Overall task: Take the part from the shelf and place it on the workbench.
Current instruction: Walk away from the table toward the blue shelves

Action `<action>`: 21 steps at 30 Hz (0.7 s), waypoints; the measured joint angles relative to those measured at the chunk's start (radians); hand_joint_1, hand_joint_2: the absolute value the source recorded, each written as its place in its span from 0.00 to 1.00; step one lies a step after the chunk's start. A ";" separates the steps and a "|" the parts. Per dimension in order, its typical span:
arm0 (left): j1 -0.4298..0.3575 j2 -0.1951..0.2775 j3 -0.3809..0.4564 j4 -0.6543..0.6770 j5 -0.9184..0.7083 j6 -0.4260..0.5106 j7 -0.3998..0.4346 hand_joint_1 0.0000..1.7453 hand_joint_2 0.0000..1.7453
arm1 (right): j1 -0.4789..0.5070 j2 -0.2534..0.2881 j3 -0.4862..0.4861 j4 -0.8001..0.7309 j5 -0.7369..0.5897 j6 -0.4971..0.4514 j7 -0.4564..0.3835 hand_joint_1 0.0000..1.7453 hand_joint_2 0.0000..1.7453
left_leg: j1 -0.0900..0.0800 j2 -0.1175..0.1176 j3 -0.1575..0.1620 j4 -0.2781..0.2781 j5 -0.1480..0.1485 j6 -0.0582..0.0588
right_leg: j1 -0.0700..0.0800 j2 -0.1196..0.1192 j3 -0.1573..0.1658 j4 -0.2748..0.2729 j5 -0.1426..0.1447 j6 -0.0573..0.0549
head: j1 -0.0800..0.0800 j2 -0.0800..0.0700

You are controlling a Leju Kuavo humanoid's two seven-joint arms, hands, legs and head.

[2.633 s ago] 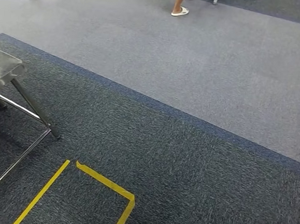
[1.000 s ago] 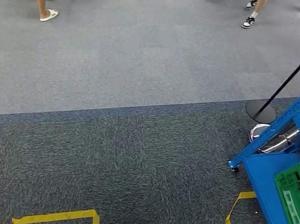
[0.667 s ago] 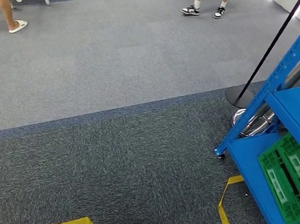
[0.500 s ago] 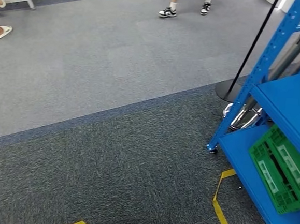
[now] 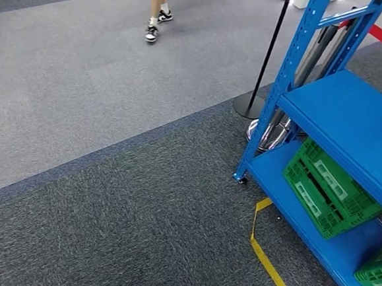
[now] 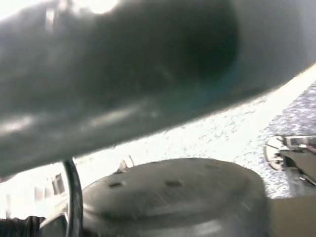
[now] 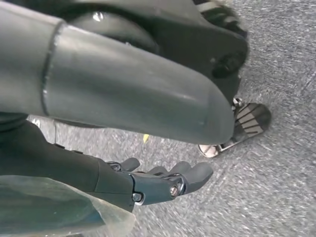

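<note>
Head view, shelf: the blue shelf [image 5: 345, 122] fills the right side of the frame, its near post standing on the dark carpet just above a yellow floor tape [image 5: 262, 251] corner, which I judge marks where I should stand.
Head view, crates: a green crate [image 5: 328, 187] lies on the bottom level at lower right, a second green crate [image 5: 376, 277] at the far lower right edge.
Head view, part: I cannot pick out the part; I judge it waits somewhere on this shelf.
Head view, bystander: a person's legs [image 5: 154, 11] stand on the lighter carpet at top centre, well apart from the shelf.
Left wrist view, left hand: blurred dark shapes; I cannot tell how my fingers lie.
Right wrist view, right hand: my right hand [image 7: 164, 180] hangs over the carpet at lower centre, fingers loosely extended and close together, holding nothing, since nothing has been picked up yet.
</note>
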 joint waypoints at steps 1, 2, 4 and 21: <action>0.001 0.000 0.000 0.000 -0.001 0.001 0.000 0.00 0.00 | -0.002 0.000 0.000 0.000 -0.001 0.002 -0.002 0.00 0.00 | -0.001 0.016 -0.001 0.000 0.000 0.002 | 0.000 -0.024 -0.032 0.066 -0.036 0.004 | 0.001 0.000; 0.002 0.001 0.000 0.000 -0.001 0.002 -0.001 0.00 0.00 | -0.003 0.000 0.000 0.000 -0.001 0.003 -0.001 0.00 0.00 | -0.003 0.033 -0.001 0.000 -0.001 0.003 | -0.001 -0.035 -0.062 0.130 -0.064 0.007 | 0.001 0.000; 0.003 0.002 0.001 0.000 -0.004 0.003 -0.004 0.00 0.00 | -0.001 0.000 0.000 0.000 -0.001 0.001 0.016 0.00 0.00 | -0.003 0.063 -0.001 0.000 -0.003 0.003 | -0.006 -0.045 -0.080 0.178 -0.070 0.013 | 0.001 0.000; 0.003 0.004 0.001 0.000 -0.022 -0.010 -0.014 0.00 0.00 | -0.002 0.002 -0.001 0.000 -0.012 -0.024 0.087 0.00 0.00 | -0.003 0.016 -0.090 0.227 -0.087 -0.033 | 0.008 0.022 0.089 -0.100 0.042 -0.044 | -0.013 0.000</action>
